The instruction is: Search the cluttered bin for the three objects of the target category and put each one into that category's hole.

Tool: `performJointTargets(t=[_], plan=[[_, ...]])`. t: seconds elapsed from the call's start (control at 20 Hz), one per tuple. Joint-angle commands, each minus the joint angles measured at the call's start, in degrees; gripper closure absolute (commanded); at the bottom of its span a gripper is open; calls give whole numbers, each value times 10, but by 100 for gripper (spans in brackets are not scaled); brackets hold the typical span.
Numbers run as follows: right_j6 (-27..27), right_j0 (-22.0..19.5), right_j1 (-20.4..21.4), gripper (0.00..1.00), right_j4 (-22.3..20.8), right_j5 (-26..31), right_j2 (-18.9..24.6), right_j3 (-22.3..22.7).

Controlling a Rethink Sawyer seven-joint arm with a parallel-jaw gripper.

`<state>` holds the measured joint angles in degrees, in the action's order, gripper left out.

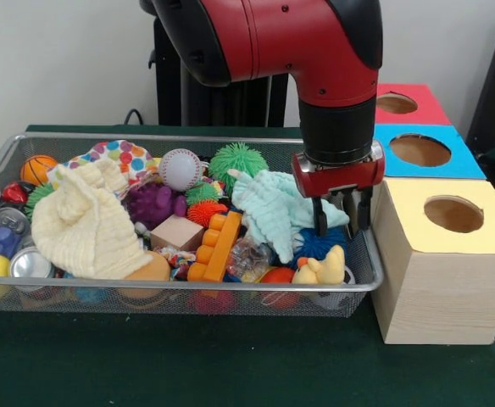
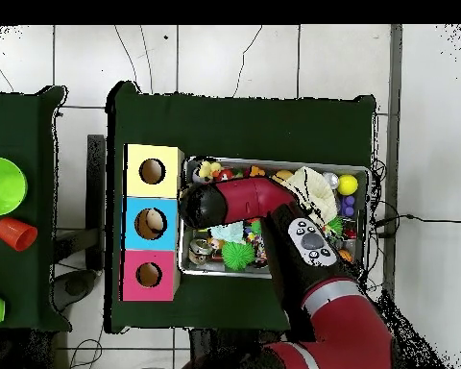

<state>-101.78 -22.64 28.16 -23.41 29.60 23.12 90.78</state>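
At right of centre in the front view, the gripper hangs with fingers spread and empty over the bin's right end, beside the mint cloth, probably to probe the clutter. Which category is sought cannot be told. Right of the bin stand the yellow box, blue box and red box.

From overhead, the arm covers the bin's left part; something pale lies in the blue box's hole.

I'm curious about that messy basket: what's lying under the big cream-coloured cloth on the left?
The cream cloth drapes over a tan rounded object peeking out at its lower edge, beside a wooden block. Whatever else lies beneath is covered.
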Motion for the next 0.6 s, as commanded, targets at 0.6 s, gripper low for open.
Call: performJointTargets(t=[0.6], plan=[[-26,-12,-86,0,-71,-82,-64,-11]])
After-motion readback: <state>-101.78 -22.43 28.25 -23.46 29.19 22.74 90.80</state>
